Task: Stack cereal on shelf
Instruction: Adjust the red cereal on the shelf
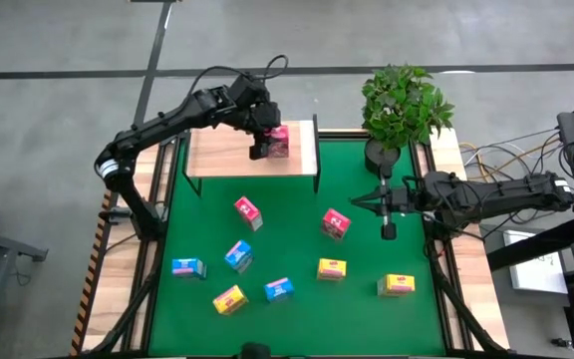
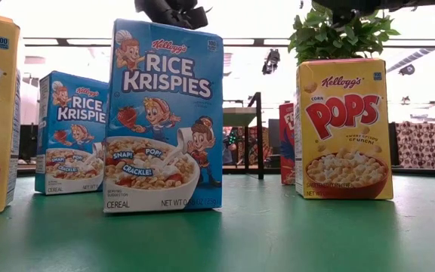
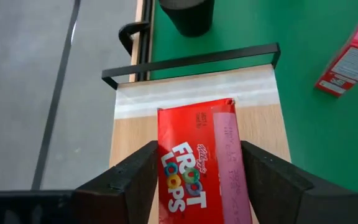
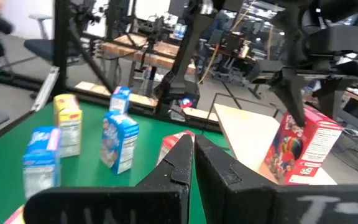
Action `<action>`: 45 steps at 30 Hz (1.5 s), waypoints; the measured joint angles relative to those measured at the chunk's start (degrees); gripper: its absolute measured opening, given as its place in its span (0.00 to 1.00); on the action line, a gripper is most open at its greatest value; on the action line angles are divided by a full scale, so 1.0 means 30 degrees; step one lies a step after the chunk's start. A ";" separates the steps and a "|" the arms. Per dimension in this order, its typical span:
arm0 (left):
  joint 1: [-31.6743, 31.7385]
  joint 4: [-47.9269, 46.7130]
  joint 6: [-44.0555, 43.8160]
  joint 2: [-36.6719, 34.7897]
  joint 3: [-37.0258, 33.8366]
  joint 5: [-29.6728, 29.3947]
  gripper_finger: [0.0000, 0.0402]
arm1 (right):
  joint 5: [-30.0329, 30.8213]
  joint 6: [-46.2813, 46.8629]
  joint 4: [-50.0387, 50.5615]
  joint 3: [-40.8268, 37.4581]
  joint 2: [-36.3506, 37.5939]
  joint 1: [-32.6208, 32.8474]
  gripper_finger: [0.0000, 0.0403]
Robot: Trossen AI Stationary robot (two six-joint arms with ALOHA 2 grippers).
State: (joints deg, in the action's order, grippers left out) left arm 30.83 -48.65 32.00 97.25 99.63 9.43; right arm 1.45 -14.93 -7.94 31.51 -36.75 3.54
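A pink-red Froot Loops cereal box (image 3: 194,165) is on the light wooden shelf (image 1: 217,155) at the table's far side, near its right end. My left gripper (image 3: 199,146) reaches over the shelf and is shut on this box. Several other cereal boxes, pink-red (image 1: 248,211), blue (image 1: 238,255) and yellow (image 1: 332,268), stand on their bottoms on the green mat (image 1: 297,189). My right gripper (image 1: 362,203) waits shut above the mat's right side, pointing level toward the left and touching nothing. My left gripper has the pink-red box between its two fingers, one finger against the red printed face's edge (image 3: 165,168), the other against the pink side (image 3: 236,162). The fingers slant down from the table's left, along the box. The box sits tilted (image 4: 303,149), its lower end on the shelf board.
A potted plant (image 1: 402,105) stands at the far right beside the shelf. Thin black rails (image 3: 191,59) frame the shelf's end. A blue Rice Krispies box (image 2: 165,113) and a yellow Corn Pops box (image 2: 343,128) stand close to the low camera. The shelf's left half is bare.
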 joint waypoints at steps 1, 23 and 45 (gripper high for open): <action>-0.0007 0.0096 0.0060 0.0008 0.0000 0.0000 0.49 | 0.0000 -0.0024 0.0417 0.0000 0.0365 0.0208 0.02; 0.0073 0.4802 0.0187 0.0046 -0.0007 0.0007 0.48 | -0.0001 -0.0113 0.2538 -0.0044 0.2216 0.2227 0.02; 0.0642 0.4717 0.0540 0.1231 -0.0015 -0.1362 0.48 | 0.0019 0.0340 0.2345 -0.0058 0.2213 0.2234 0.02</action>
State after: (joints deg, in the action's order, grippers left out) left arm 32.76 -34.50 33.62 100.94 99.59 5.34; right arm 1.51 -13.91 -0.91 31.33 -30.11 10.24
